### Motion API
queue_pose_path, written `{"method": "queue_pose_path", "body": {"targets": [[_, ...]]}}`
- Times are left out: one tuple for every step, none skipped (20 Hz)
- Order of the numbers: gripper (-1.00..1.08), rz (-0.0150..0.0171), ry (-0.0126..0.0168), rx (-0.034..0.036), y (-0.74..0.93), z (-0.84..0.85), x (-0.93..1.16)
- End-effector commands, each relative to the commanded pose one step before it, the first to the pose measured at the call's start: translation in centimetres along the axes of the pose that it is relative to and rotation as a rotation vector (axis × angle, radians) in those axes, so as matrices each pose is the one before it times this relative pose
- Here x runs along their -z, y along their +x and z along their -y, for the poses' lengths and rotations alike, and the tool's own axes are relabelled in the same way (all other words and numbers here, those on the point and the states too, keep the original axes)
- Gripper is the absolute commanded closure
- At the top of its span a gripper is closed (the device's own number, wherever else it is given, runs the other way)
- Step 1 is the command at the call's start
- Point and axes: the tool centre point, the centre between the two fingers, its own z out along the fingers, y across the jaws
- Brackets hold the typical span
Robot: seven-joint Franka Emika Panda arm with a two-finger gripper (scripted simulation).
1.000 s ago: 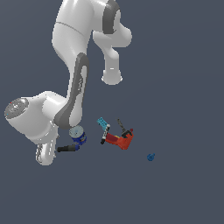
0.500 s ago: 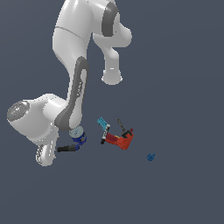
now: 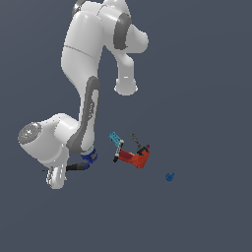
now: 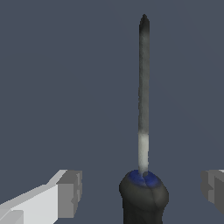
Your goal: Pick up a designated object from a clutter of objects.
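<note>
**Q:** What does the designated object look like, and where does it lie?

**A:** It is a slim screwdriver with a rounded black handle (image 4: 143,199), a blue ring where the shaft enters the handle, and a long thin dark metal shaft that is pale grey near the handle and darkens toward the pointed tip. In the wrist view it lies on the flat grey-blue floor (image 4: 65,78), between the two fingers of the white arm's gripper (image 4: 142,190). In the exterior view only a short black length of it (image 3: 75,167) shows, at the exterior view's left of the scene, beside the arm's lowered wrist.

**Q:** What is the state of the hand?

**A:** The grey fingertips (image 4: 70,193) stand wide apart, one on each side of the handle, with clear floor between each pad and the handle. Nothing is gripped.

**Q:** What is hidden or hard to make out?

**A:** The handle's lower end is cut off by the edge of the wrist view. In the exterior view the arm covers most of the screwdriver and much of a short blue can (image 3: 89,156) just beside it. Well apart, toward the exterior view's right, lie a teal-and-black piece (image 3: 116,142), a red power drill (image 3: 137,156) and a tiny blue knob (image 3: 169,176); their details are too small to tell.
</note>
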Motion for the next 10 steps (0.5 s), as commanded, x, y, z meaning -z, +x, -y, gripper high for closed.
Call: {"method": "queue_pose_path", "body": {"targets": [[-0.92,-0.00084,0.0017,-0.00009,0.07,0.12,-0.194],[-0.92,0.0,0.0,0.0,0.011,0.012,0.011],[1.08,0.0,0.0,0.0,0.0,0.0,0.0],[1.08,0.0,0.0,0.0,0.0,0.0,0.0],[1.08,0.0,0.0,0.0,0.0,0.0,0.0],[1.08,0.0,0.0,0.0,0.0,0.0,0.0],[1.08,0.0,0.0,0.0,0.0,0.0,0.0],[1.08,0.0,0.0,0.0,0.0,0.0,0.0],[1.08,0.0,0.0,0.0,0.0,0.0,0.0],[1.08,0.0,0.0,0.0,0.0,0.0,0.0]]}}
